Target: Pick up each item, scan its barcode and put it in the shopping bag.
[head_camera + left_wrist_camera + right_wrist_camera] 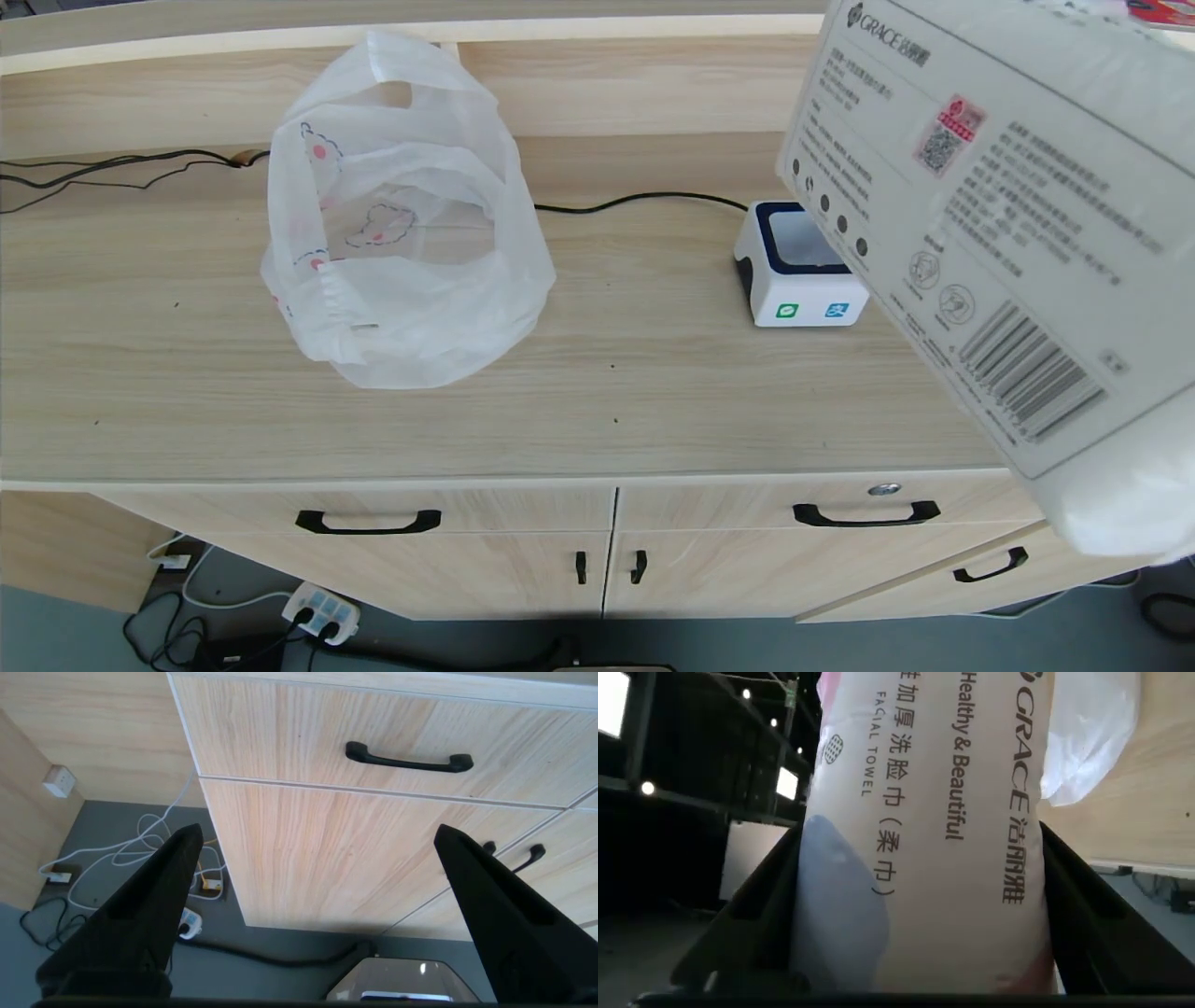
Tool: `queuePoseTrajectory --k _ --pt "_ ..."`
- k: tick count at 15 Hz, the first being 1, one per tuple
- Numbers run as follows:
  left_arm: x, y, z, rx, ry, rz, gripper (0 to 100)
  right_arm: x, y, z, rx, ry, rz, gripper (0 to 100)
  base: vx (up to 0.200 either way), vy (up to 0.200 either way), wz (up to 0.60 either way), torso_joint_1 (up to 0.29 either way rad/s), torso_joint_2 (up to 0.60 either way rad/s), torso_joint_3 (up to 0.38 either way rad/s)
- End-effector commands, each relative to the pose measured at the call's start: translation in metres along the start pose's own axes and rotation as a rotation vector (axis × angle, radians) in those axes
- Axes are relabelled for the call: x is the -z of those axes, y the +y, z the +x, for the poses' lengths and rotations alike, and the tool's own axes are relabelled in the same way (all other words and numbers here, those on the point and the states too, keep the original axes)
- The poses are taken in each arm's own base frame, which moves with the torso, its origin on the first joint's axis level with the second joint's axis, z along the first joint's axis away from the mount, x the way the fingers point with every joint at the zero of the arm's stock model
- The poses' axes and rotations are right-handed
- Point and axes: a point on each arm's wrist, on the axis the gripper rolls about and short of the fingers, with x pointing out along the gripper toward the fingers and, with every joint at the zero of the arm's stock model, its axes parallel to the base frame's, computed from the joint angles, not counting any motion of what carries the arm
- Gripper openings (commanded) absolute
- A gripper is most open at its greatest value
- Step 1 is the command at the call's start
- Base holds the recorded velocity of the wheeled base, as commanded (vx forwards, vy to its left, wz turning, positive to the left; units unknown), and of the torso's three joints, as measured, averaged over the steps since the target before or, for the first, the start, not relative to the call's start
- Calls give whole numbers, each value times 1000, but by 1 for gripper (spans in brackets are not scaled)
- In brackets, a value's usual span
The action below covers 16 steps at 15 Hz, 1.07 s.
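Desk (607, 392): light wood top, drawers below with black handles.

Pack of facial towels (1008, 215): raised off the desk at its right end and close to the head camera. Its printed back and barcode (1027, 369) face the camera, and its lower edge overlaps the scanner's right corner.

Shopping bag (401, 243): white, translucent, stands open on the desk left of centre.

Scanner (798, 266): small white box with a dark window, on the desk right of the bag, well apart. A black cable (644, 198) runs from it towards the bag.

Right hand (920, 919): fingers clamp the pack from both sides.

Left hand (313, 915): spread wide and empty, low before a drawer front (308, 849).
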Motion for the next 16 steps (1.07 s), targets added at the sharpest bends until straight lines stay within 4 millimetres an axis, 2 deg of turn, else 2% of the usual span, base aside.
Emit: queuePoseTrajectory --k 1,4,6,9,11,16 --pt "0 0 0 -2 0 0 100 5 -14 -1 27 27 174 0 0 0 0 0 0 0" --pt "0 0 0 0 0 -1 100 3 -21 10 55 72 374 0 0 0 0 0 0 0" --pt "0 0 0 0 0 0 100 4 -15 22 33 105 487 0 0 0 0 0 0 0" --pt "0 0 0 0 0 -1 100 2 -7 30 -36 133 640 0 0 0 0 0 0 0" --pt "0 0 0 0 0 -1 100 6 -13 29 -12 191 656 0 0 0 0 0 0 0" --pt "0 0 0 0 0 -1 100 32 -28 29 -1 324 707 0 0 0 0 0 0 0"
